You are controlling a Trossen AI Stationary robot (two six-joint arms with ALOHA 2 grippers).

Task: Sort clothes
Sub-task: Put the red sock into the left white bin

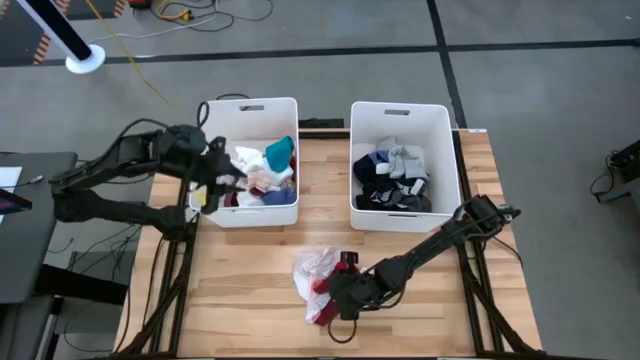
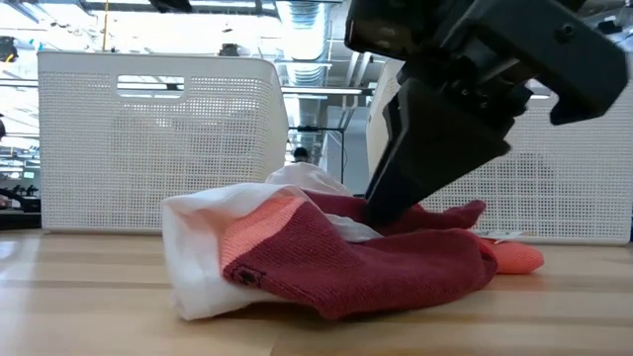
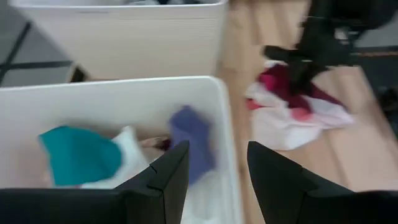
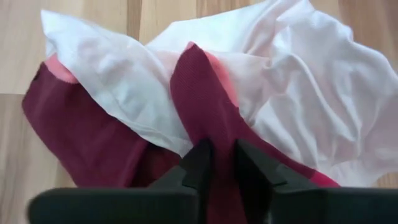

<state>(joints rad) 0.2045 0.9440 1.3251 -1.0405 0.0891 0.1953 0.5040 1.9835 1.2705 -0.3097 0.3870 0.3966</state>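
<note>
The right gripper [image 4: 219, 163] is pinched on the maroon sock [image 4: 205, 99] in the small clothes pile [image 1: 318, 283] on the table [image 1: 250, 290], while the left gripper [image 3: 214, 171] hangs open and empty over the left bin [image 1: 216, 212].

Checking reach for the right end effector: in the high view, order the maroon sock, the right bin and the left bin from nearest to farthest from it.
1. Maroon sock: at the right end effector itself, front of the table.
2. Right bin: behind it, toward the right.
3. Left bin: behind it, toward the left, slightly farther than the right one.
</note>
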